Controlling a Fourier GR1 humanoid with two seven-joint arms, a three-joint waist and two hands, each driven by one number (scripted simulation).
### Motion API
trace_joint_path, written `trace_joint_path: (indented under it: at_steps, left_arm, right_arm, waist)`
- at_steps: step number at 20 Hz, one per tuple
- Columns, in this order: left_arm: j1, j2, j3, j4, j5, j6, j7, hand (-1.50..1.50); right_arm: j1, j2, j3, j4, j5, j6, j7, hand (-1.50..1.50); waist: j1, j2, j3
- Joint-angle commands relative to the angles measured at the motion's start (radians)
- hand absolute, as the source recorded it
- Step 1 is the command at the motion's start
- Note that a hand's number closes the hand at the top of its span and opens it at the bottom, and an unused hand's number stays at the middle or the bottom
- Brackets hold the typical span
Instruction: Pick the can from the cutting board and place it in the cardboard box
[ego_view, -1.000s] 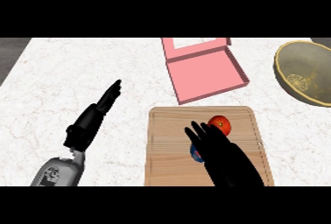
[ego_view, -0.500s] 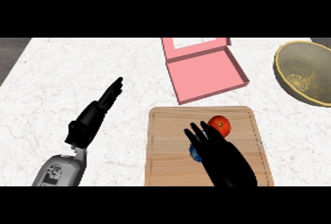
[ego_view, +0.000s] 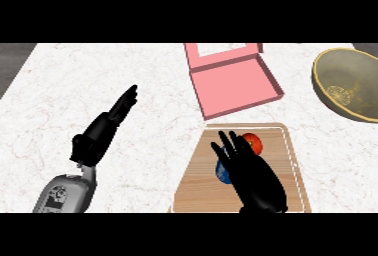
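Both hands are matte black all over, long slim fingers. The left hand (ego_view: 103, 131) sits on a black wrist block, then a thin silvery link, then a rounded light-grey forearm (ego_view: 65, 195) at about 7 o'clock with small dark markings. The right hand (ego_view: 251, 172) shows black only.

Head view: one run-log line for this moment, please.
stage: reach | right hand open over can on cutting board | left hand open, resting | pink box open
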Motion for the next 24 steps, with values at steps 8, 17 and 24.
trace_joint_path:
  at_steps: [8,17,24]
  left_arm:
    - [0.038,0.001,0.016,-0.050,-0.006,-0.035,-0.009,0.00]
    - [0.052,0.014,0.039,-0.055,0.008,-0.072,0.004,0.00]
    - [0.026,-0.063,-0.018,-0.062,-0.054,-0.005,0.048,0.00]
  right_arm:
    - [0.003,0.036,-0.015,0.127,0.061,-0.007,-0.036,1.50]
    - [-0.030,0.010,-0.015,0.173,0.150,-0.096,-0.136,1.50]
    - [-0.159,-0.022,-0.060,0.239,0.105,-0.113,-0.371,1.50]
  waist:
    - [0.002,0.008,0.004]
    - [0.004,0.008,0.004]
    - [0.006,0.008,0.004]
